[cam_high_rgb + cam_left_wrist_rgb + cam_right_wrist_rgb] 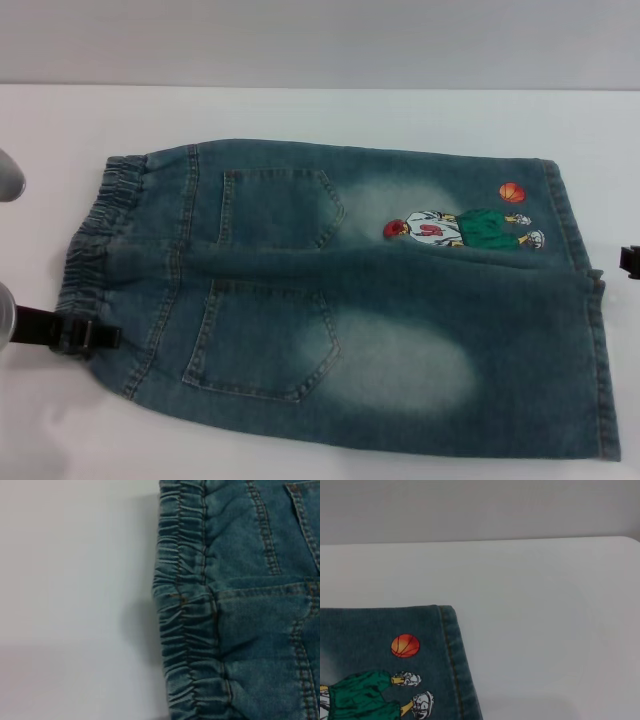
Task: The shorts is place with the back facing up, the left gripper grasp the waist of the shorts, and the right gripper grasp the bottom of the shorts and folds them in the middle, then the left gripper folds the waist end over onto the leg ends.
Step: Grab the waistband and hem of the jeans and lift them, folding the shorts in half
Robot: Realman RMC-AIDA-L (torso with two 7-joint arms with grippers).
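Observation:
The shorts (pixel 340 300) lie flat on the white table (pixel 320 115) with both back pockets facing up. The waist of the shorts (pixel 95 235) is the ruffled band at the left, also seen close up (pixel 182 610). The bottom of the shorts (pixel 590 330) is the straight leg ends at the right, with one hem corner (pixel 452 640) beside the basketball print (pixel 405 646). My left gripper (pixel 95 337) sits low at the near corner of the waist, its black tip at the band's edge. Only a black bit of my right gripper (pixel 629 260) shows, just beyond the hems.
The cartoon player print (pixel 465 228) lies on the far leg near the hem. A grey rounded part of my left arm (pixel 8 175) shows at the left edge. Bare white table surrounds the shorts, and a grey wall rises behind it.

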